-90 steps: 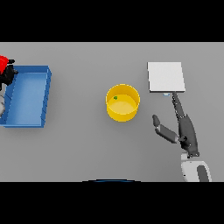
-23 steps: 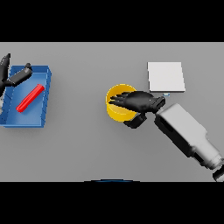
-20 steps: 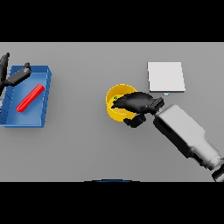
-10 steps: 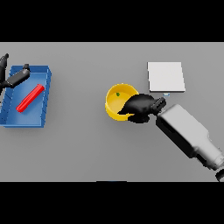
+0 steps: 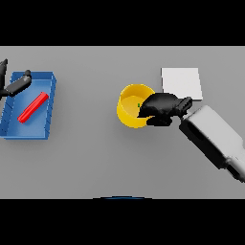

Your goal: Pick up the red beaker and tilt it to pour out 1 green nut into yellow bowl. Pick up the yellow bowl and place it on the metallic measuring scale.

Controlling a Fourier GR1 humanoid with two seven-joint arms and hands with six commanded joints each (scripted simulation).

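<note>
The yellow bowl (image 5: 131, 106) is at the table's middle, tipped toward the right, and a small green nut (image 5: 139, 105) shows inside it. My right hand (image 5: 160, 107) is curled over the bowl's right rim and grips it. The red beaker (image 5: 33, 107) lies on its side in the blue tray (image 5: 48, 112) at the far left. My left hand (image 5: 14, 85) hovers open over the tray's upper left corner, apart from the beaker. The metallic scale (image 5: 181, 82) is a pale square plate just up and right of the bowl.
The blue tray stands against the table's left edge. My right forearm (image 5: 215, 139) stretches from the lower right toward the bowl, passing just below the scale.
My right hand has closed round the bowl's right rim and the bowl has tipped up and shifted slightly. Earlier still, the left hand laid the beaker in the tray.
</note>
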